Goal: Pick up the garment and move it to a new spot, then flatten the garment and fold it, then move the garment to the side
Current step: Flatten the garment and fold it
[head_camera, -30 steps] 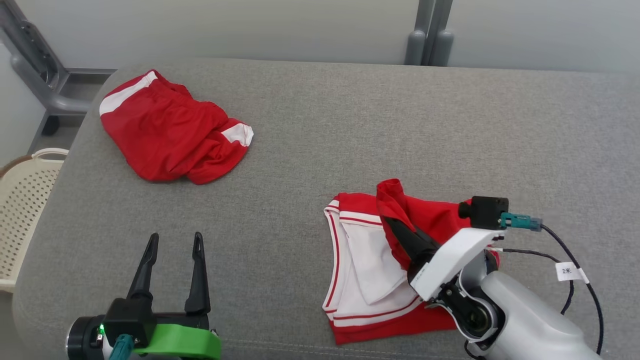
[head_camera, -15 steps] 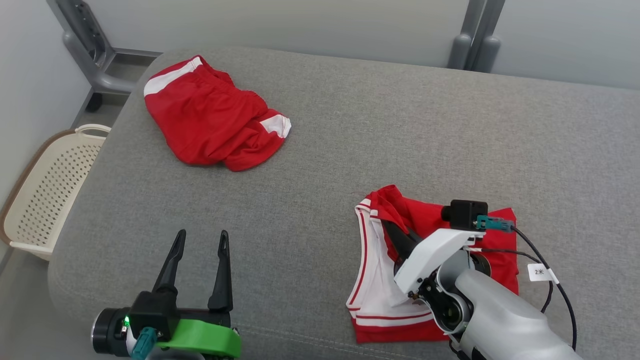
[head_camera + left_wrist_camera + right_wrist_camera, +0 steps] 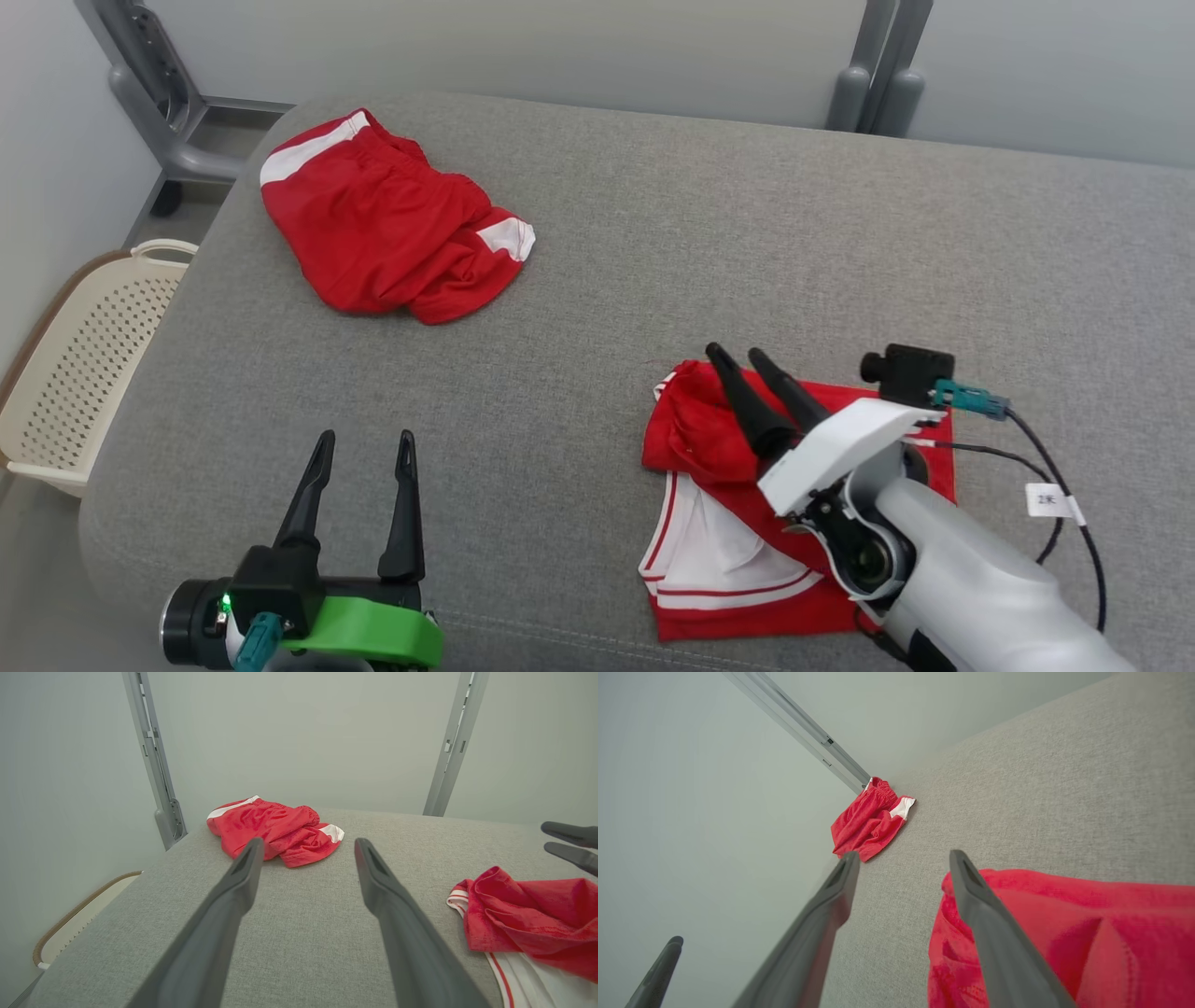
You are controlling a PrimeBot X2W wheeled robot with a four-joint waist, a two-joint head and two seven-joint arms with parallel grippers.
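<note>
Near the front edge of the grey upholstered pad [image 3: 747, 233], the left gripper [image 3: 364, 437] hovers empty, fingers spread. Toward the front right corner lies the red-and-white garment [image 3: 709, 551], with the right gripper [image 3: 735, 353] over its bunched red fold, fingers parted, gripping nothing. Red shorts [image 3: 383, 238] sit by the far left corner

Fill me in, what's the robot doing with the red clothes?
The right tool stands open just above a red-and-white garment at the near right of the grey cushion, gripping nothing. The garment's red part lies bunched over the white part, so it is not flat yet. The left tool hovers open and empty over bare cushion. A second red garment lies crumpled at the far left, untouched.
</note>
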